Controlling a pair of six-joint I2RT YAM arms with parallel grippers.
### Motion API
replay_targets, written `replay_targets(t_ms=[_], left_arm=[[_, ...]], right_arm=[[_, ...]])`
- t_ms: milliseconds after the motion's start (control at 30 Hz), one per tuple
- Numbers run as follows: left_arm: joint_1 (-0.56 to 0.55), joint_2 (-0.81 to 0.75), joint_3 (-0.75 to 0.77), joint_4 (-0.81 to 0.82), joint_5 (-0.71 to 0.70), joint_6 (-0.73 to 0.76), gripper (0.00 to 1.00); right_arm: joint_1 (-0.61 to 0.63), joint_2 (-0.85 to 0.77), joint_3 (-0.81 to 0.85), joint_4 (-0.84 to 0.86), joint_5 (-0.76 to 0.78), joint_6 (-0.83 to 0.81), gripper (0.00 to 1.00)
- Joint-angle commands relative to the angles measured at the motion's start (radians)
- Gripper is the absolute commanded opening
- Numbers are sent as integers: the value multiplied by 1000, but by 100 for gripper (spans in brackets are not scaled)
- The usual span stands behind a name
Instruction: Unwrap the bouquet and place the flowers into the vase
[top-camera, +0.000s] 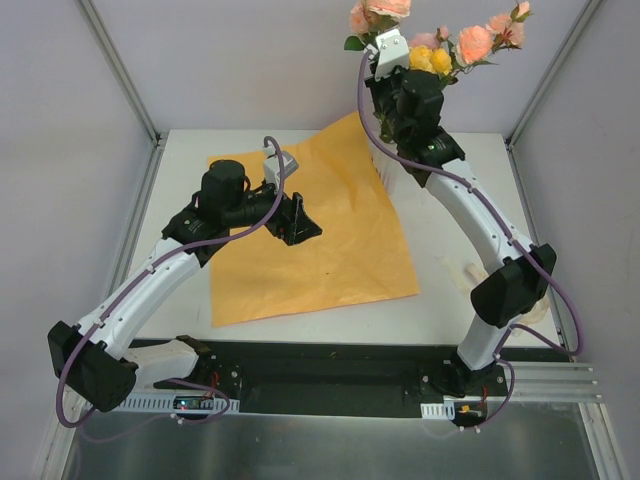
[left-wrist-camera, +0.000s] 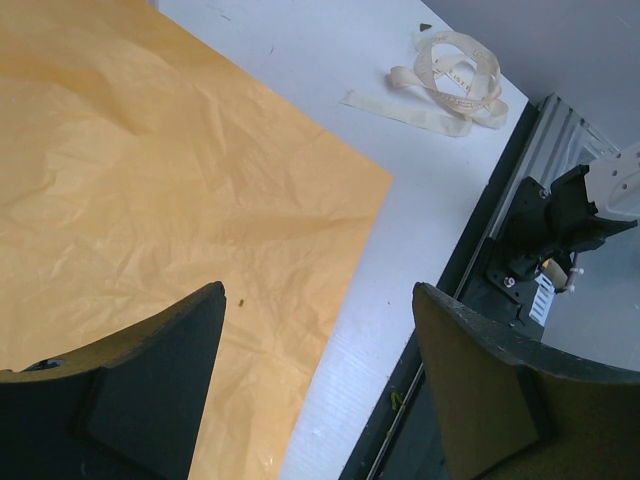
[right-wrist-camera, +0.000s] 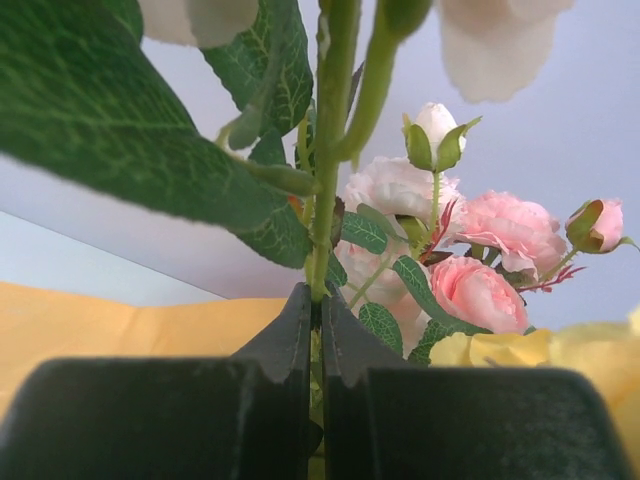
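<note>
Pink and yellow flowers (top-camera: 455, 45): held high over the counter's (top-camera: 435, 255) far right, clear of the paper.
Handling: probably light and springy; take them by the thin stems (right-wrist-camera: 330, 150), never the blooms.
Right hand (right-wrist-camera: 315, 320): clamped on the stems.
Left hand (left-wrist-camera: 315, 300): fingers apart, empty, above the orange paper (top-camera: 310, 240).
Vase: partly hidden behind the right hand.

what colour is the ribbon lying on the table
Cream; the ribbon shows clearest in the left wrist view.

The artificial pink roses and yellow blossoms on thin green stems (top-camera: 475, 43) stand upright and free of wrapping, raised above the table at one o'clock. Their stems are pinched in the closed right gripper (right-wrist-camera: 316, 320), broad green leaves spreading around.
</note>
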Motion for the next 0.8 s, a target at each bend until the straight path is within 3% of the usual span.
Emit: replay_targets(t_ms=[0, 767], left_arm=[[-7, 0, 43, 16, 23, -11, 75], [-7, 1, 46, 14, 42, -20, 74]], right_arm=[[-5, -20, 67, 7, 0, 43, 0], [-36, -15, -99, 36, 86, 74, 0]])
